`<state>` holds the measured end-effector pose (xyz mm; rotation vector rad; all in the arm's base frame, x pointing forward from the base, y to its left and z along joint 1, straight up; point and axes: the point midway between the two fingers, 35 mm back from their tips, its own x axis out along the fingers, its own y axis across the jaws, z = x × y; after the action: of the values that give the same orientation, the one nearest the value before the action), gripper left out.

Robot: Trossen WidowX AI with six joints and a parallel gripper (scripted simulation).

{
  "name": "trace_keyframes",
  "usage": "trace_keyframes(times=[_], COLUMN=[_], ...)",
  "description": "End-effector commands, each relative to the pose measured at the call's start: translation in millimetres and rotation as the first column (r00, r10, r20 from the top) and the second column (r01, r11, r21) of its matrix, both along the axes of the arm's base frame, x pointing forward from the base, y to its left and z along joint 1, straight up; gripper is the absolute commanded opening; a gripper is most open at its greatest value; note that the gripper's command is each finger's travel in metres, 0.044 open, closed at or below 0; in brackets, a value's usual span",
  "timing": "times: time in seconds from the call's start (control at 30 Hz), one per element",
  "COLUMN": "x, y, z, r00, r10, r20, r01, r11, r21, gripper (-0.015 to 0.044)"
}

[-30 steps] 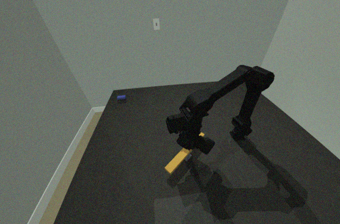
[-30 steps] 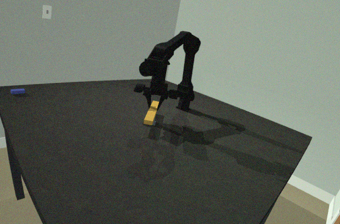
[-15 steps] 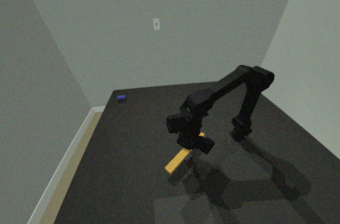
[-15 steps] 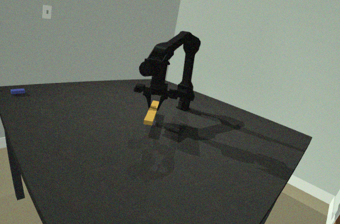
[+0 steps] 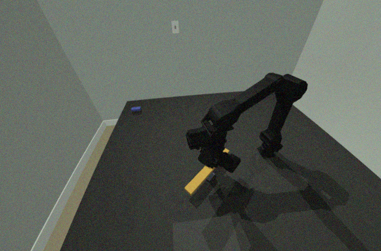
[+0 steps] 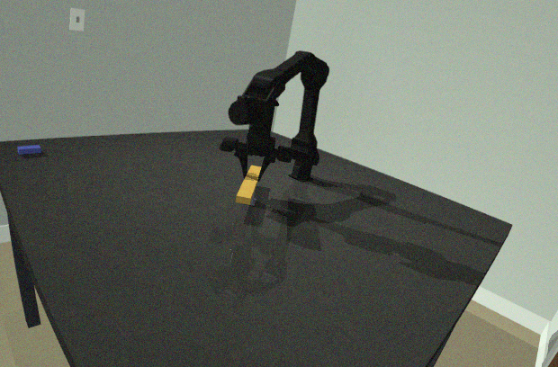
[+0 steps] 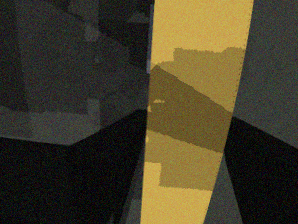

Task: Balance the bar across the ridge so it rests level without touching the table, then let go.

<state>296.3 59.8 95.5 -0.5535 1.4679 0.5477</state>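
Observation:
The yellow bar (image 5: 199,179) (image 6: 247,191) (image 7: 200,16) lies across a small dark grey ridge (image 5: 211,176) near the middle of the black table (image 5: 128,184) (image 6: 121,247). Its near end hangs free, with its shadow on the table beneath it. My gripper (image 5: 216,166) (image 6: 255,168) (image 7: 185,123) points straight down over the bar's far half. Its fingers stand on either side of the bar, pressed against its sides. The bar's far end is mostly hidden behind the gripper in the top view. In the wrist view the bar runs lengthwise between the two dark fingers.
A small blue block (image 5: 136,108) (image 6: 29,149) lies at the table's far left corner. The arm's base (image 5: 270,151) (image 6: 302,171) stands behind the bar. The table's left edge drops to a tan floor (image 5: 73,200).

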Motion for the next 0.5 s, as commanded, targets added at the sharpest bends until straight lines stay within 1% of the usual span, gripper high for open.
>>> trace_keyframes(times=[0.0,0.43,0.47], x=[0.0,0.0,0.0], y=[0.0,0.0,0.0], z=[0.0,0.0,0.0], r00=[1.0,1.0,1.0], r10=[0.0,0.0,0.0], r20=[0.0,0.0,0.0], r01=[0.0,0.0,0.0], r11=[1.0,1.0,1.0], r21=[0.0,0.0,0.0], gripper=[0.0171,0.0173,0.0185])
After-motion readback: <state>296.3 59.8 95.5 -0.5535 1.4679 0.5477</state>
